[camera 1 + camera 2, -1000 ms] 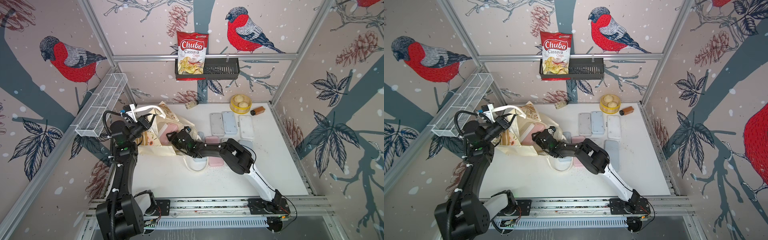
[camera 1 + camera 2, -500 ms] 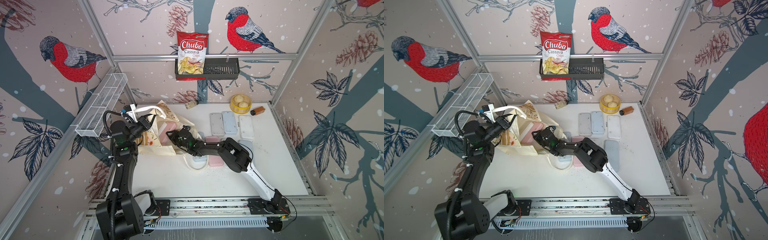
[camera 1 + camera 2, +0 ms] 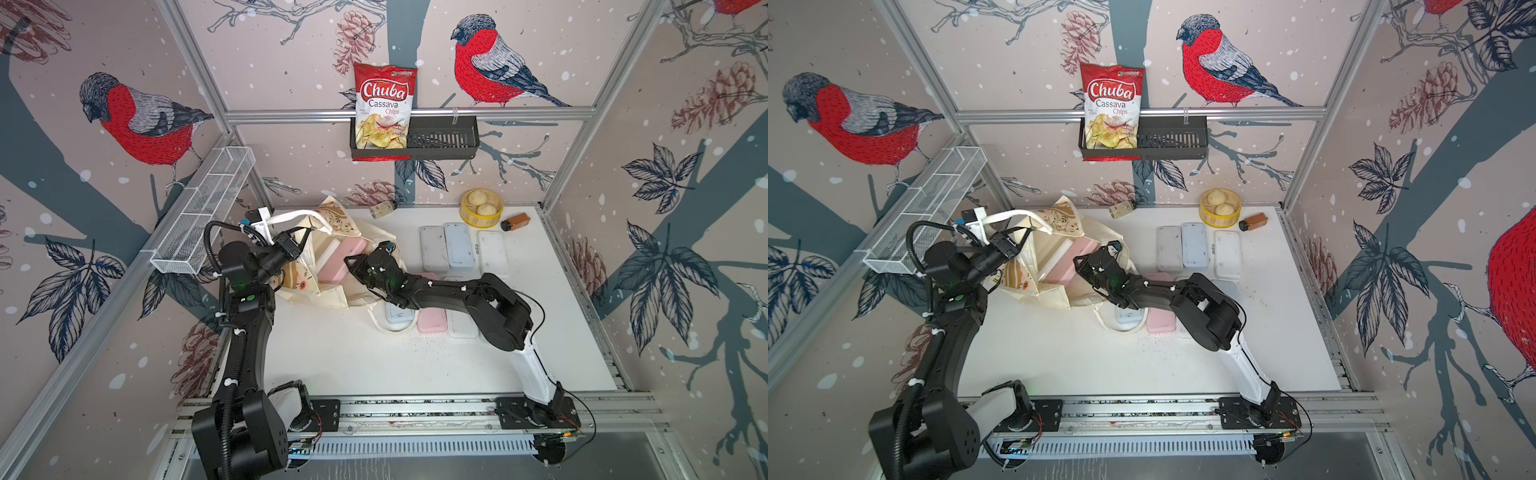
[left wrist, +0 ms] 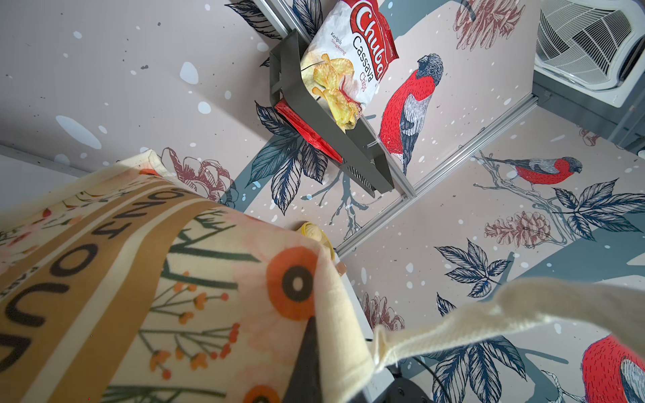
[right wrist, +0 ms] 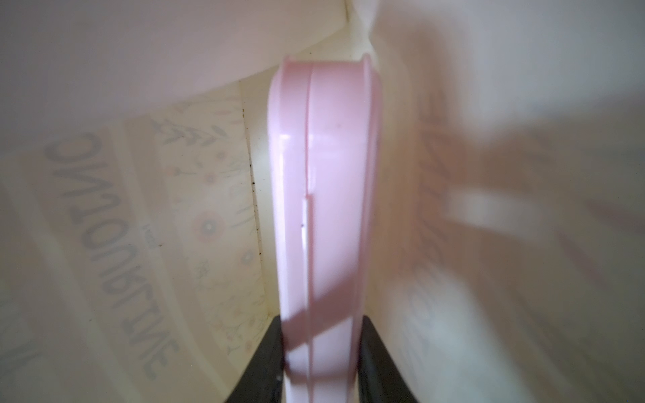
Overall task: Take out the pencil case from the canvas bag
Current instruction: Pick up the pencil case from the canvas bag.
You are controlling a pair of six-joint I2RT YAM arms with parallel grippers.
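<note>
Pencil case [image 5: 324, 209] looks like stiff, light, kinda slick plastic, best grabbed across its thin sides; right gripper [image 5: 321, 326] clamps it there; left gripper [image 3: 296, 244] is pinched tight on the canvas bag [image 3: 326, 291] rim.

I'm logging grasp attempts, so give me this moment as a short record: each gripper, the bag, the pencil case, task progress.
left gripper: shut on the canvas bag at its rim, holding it up
right gripper: reaching into the bag, shut on the pink pencil case
pink pencil case: partly inside the bag's mouth
other cases: flat on the table, outside the bag, except a whitish one still inside it
progress: case gripped, not yet out
</note>
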